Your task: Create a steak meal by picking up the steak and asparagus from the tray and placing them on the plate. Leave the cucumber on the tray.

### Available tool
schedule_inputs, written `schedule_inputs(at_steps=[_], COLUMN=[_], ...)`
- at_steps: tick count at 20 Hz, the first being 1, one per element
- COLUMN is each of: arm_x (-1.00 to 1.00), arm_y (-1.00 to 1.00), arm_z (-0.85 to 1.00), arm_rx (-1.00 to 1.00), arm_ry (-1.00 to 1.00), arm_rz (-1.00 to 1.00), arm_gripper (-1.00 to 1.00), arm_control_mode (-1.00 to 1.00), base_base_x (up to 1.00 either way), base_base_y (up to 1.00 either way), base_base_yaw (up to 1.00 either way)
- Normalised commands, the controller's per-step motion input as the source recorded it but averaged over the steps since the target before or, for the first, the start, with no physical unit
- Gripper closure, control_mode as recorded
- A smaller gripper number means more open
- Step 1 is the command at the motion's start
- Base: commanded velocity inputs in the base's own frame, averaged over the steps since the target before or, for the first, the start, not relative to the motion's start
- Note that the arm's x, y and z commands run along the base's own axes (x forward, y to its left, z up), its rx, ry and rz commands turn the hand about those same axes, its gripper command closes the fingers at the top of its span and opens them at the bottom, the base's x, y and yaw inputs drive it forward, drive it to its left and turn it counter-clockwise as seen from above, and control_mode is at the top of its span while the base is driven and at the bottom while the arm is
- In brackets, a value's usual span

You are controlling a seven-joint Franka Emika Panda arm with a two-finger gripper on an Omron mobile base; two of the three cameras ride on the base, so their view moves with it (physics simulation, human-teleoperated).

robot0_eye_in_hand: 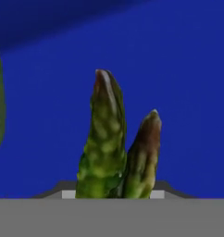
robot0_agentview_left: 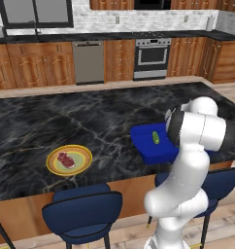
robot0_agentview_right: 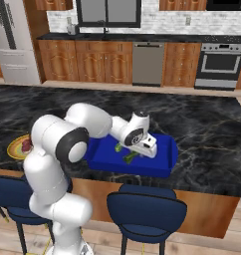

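Black marbled stone island counter [robot0_agentview_left: 51,126] is fronted by navy stools [robot0_agentview_left: 83,214]. Thin dark-green asparagus stalks [robot0_eye_in_hand: 116,148], tips brownish, are seen clamped between the gripper [robot0_agentview_right: 135,155] fingers low inside the rectangular bright blue tray [robot0_agentview_right: 165,162], beside the stubby bright-green cucumber [robot0_agentview_left: 156,138]. Red-pink marbled steak [robot0_agentview_left: 66,159] is shown on the yellow-rimmed round plate [robot0_agentview_left: 54,168], well apart.

Plate [robot0_agentview_left: 69,160]: on the dark marble counter [robot0_agentview_left: 51,126], toward the near left edge.
Steak [robot0_agentview_left: 66,159]: lying on the plate's pale green centre.
Tray [robot0_agentview_left: 149,146]: blue, well right of the plate, right part hidden behind the white arm [robot0_agentview_left: 194,146].
Cucumber [robot0_agentview_left: 156,138]: bright green, inside the tray, just left of the arm.
Stools [robot0_agentview_left: 83,214]: dark blue, tucked along the near side.
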Motion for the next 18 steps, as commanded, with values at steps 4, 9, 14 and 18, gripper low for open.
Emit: schedule_inputs(at_steps=[4, 9, 14, 18], arm_x=[-0.08, -0.08, -0.23, -0.2], arm_y=[0.09, 0.49, 0.91, 1.0], arm_z=[0.88, 0.84, 0.54, 0.11], arm_rx=[0.0, 0.0, -0.02, -0.03], arm_ry=[-0.15, -0.12, -0.03, 0.01], arm_rz=[0.0, 0.0, 0.07, 0.23], arm_gripper=[1.0, 1.0, 1.0, 1.0], arm_control_mode=[-1.0, -1.0, -1.0, -1.0], base_base_x=[0.0, 0.0, 0.0, 0.0], base_base_y=[0.0, 0.0, 0.0, 0.0], base_base_yaw=[0.0, 0.0, 0.0, 0.0])
